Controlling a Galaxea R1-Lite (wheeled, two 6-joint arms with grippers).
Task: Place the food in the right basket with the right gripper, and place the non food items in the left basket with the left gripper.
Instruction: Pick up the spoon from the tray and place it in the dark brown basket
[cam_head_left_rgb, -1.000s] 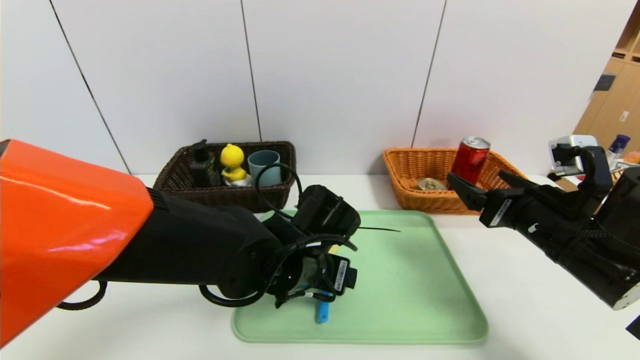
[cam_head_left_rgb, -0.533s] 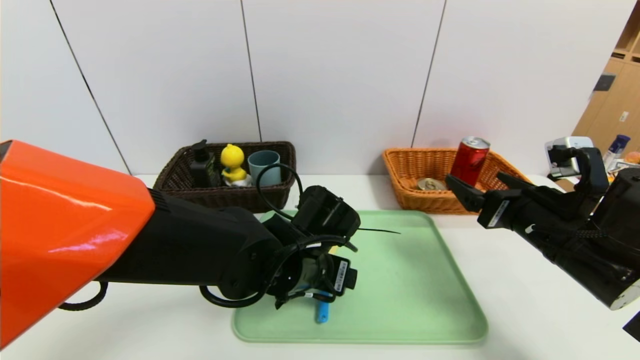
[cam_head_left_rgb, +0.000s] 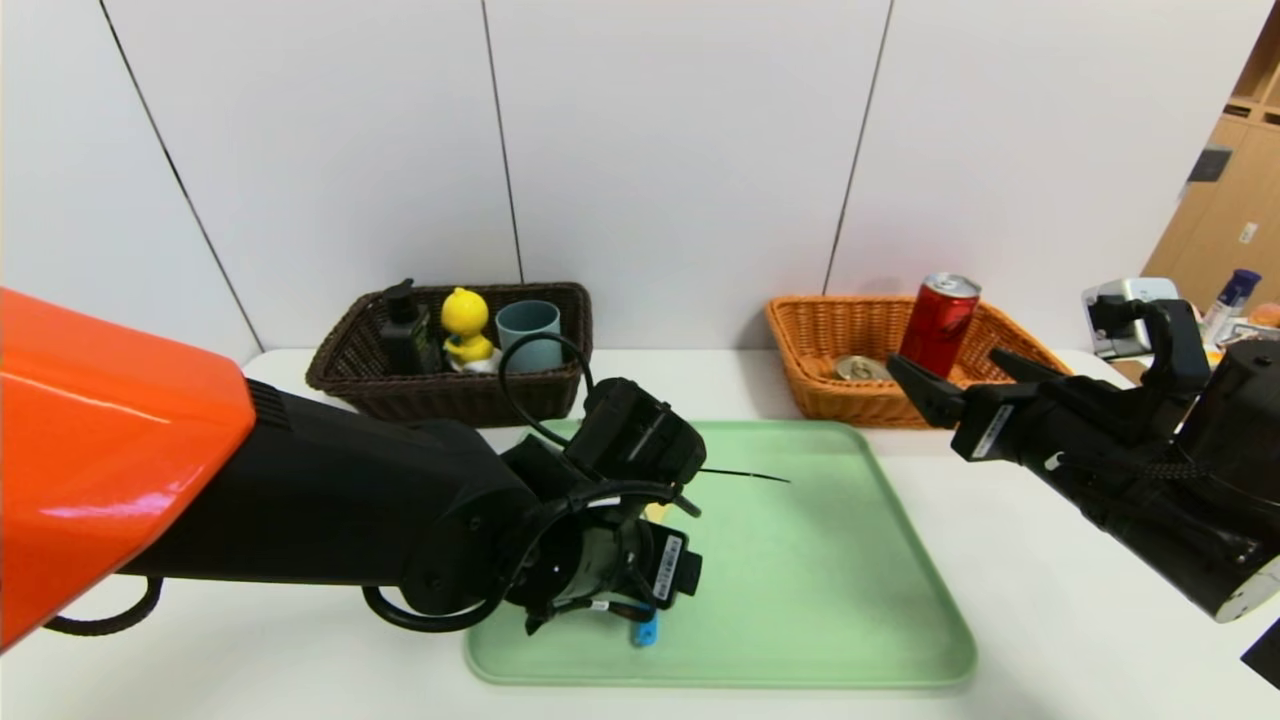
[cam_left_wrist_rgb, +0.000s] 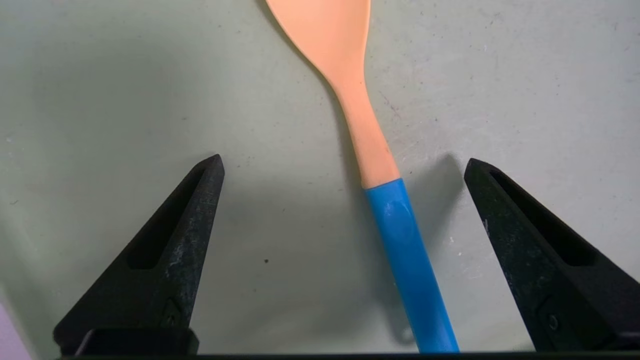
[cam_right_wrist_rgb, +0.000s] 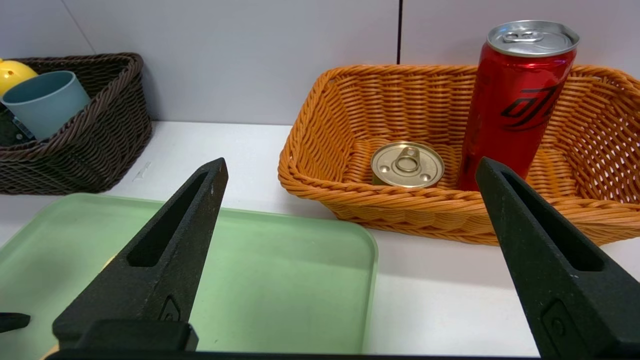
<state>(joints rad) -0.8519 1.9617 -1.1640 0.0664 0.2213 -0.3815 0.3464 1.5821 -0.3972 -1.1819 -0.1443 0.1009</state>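
The left end effector (cam_left_wrist_rgb: 342, 165) hung spread wide astride the spoon (cam_left_wrist_rgb: 372, 165), the last item unsorted; the right end effector (cam_right_wrist_rgb: 350, 167) idled, released.

Head overview; wrist close-ups share tray (cam_head_left_rgb: 850, 560).

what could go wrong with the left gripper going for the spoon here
1. The spoon lies flat on the tray and sits off-centre between the open left gripper fingers, so closing may nudge or spin it rather than clamp it.
2. The left basket already holds a cup, duck and bottle; the long spoon might catch on them or hang over the rim.
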